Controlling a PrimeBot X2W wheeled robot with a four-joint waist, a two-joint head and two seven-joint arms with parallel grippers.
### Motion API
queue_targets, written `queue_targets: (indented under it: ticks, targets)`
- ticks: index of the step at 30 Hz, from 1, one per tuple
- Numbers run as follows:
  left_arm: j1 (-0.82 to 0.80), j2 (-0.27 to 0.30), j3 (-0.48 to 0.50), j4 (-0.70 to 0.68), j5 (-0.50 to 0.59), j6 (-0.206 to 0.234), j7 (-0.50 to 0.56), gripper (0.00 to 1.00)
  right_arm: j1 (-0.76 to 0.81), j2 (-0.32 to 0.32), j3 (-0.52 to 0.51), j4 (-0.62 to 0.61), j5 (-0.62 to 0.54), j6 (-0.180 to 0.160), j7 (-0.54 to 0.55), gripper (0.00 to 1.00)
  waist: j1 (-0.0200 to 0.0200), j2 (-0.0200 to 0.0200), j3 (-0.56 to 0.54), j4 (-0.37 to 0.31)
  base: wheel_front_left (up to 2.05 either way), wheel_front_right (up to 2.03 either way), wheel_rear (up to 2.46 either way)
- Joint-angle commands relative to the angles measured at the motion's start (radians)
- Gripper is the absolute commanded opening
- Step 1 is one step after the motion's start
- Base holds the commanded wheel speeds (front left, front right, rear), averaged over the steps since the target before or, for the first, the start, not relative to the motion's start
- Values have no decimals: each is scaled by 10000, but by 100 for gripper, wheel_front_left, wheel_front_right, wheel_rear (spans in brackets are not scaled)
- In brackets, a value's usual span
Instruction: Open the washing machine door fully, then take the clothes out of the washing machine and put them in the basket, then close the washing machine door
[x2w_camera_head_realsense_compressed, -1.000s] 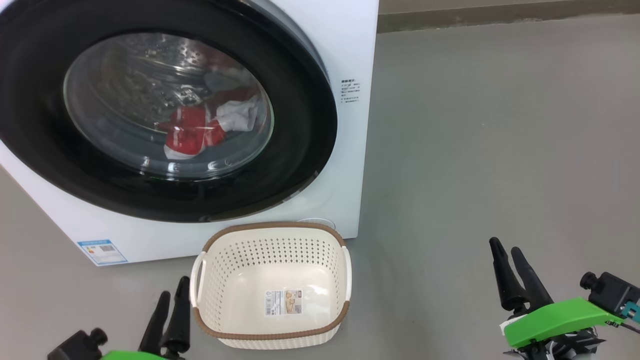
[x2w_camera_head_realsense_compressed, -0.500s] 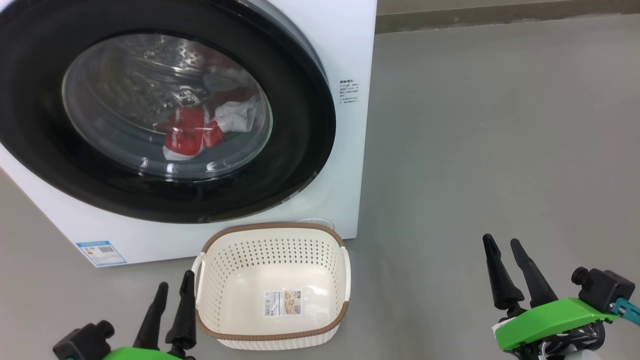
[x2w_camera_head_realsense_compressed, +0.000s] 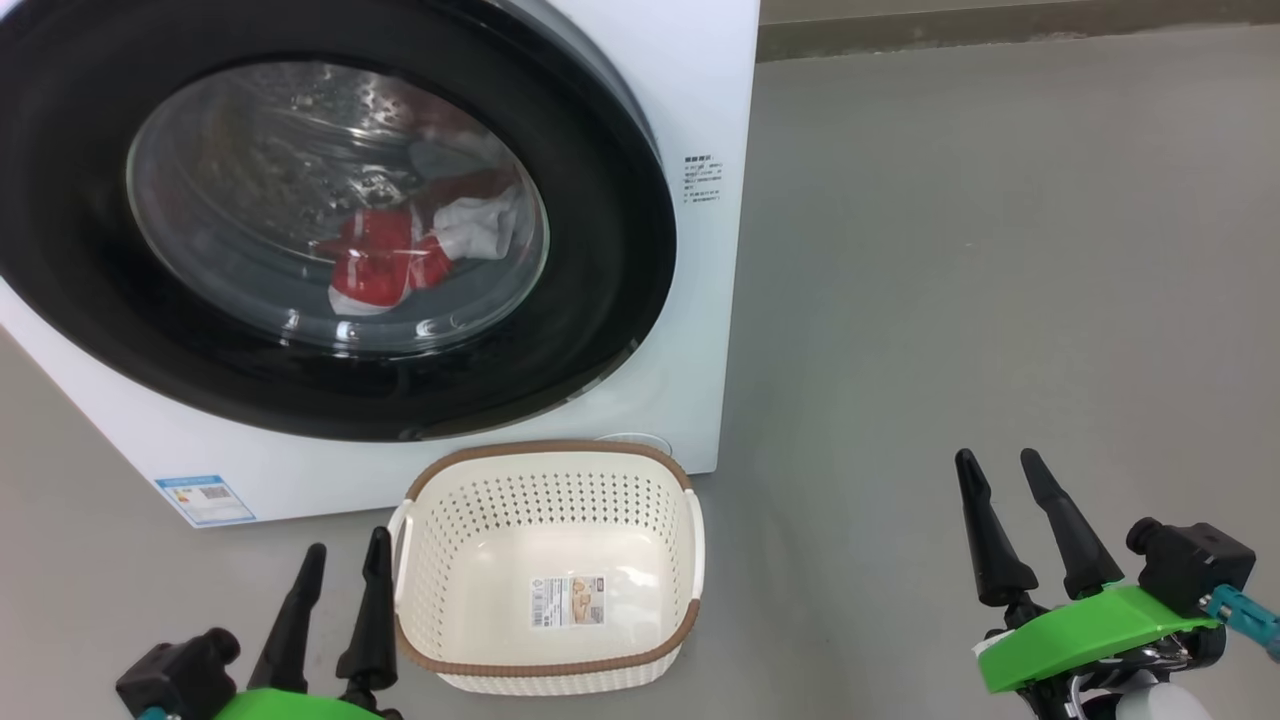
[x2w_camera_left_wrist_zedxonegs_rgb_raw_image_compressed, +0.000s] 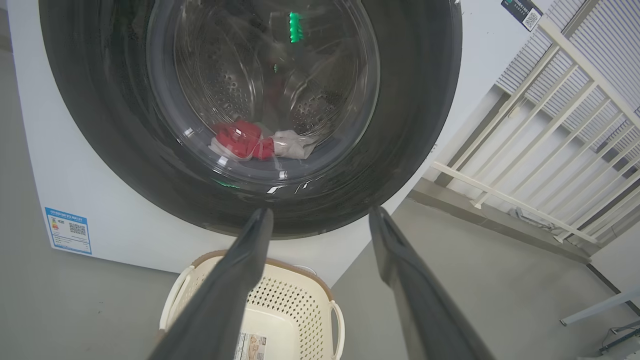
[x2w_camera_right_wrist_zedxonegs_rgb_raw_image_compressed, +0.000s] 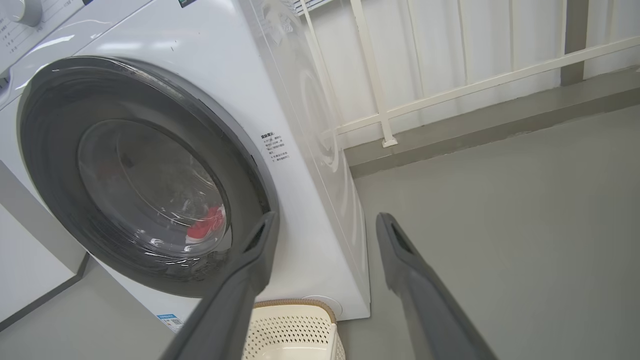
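Before the washing machine door, the basket; beyond, white railing.

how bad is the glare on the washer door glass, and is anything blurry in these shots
Head view: white glare streaks low on the washing machine door glass, yet the clothes read sharply. Left wrist view: a green glint high on the glass, and the left fingers look soft. Right wrist view: hazier glass, the clothes a dim red patch.

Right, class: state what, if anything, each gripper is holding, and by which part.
Nothing is held: left gripper and right gripper both show open, empty jaws.
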Motion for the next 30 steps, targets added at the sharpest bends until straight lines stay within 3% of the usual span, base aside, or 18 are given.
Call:
queue_targets:
  ticks: [1, 30]
  targets:
    - [-513, 185, 178, -339, 355, 96, -159, 100, -457, -127, 228, -317, -346, 3, -146, 100, 0, -1, 17, 16, 0, 0, 0]
    - [-657, 269, 248, -702, 3585, 249, -990, 100, -577, -193, 513, -640, -3627, 4, -968, 100, -1, -1, 39, 61, 0, 0, 0]
